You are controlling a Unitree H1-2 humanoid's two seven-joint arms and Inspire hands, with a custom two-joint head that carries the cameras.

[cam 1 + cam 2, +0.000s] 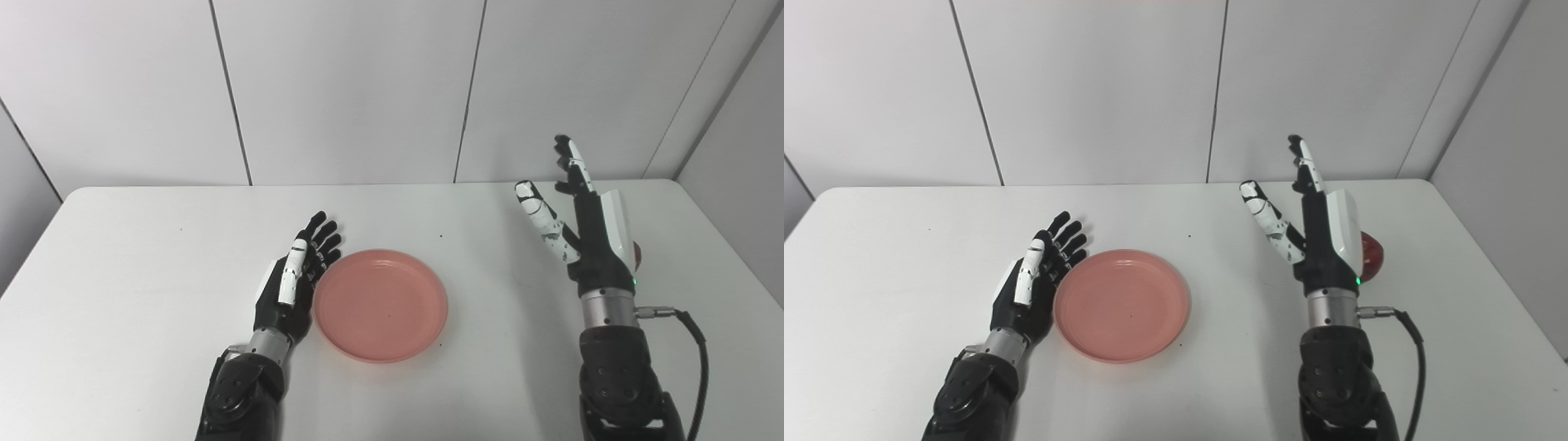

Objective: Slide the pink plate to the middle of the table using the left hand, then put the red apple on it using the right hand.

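Pink plate mid-tabletop, left robot hand open at its rim. Red apple ungrasped behind open right robot hand.

White table with rounded corners, set against a grey panelled wall. Pink plate lies flat on it near the middle, toward the front edge, nothing in it. Left hand rests on the tabletop on its edge, fingers extended, touching the plate's left rim. Red apple sits on the table well right of the plate, mostly hidden. A few small dark specks on the surface.
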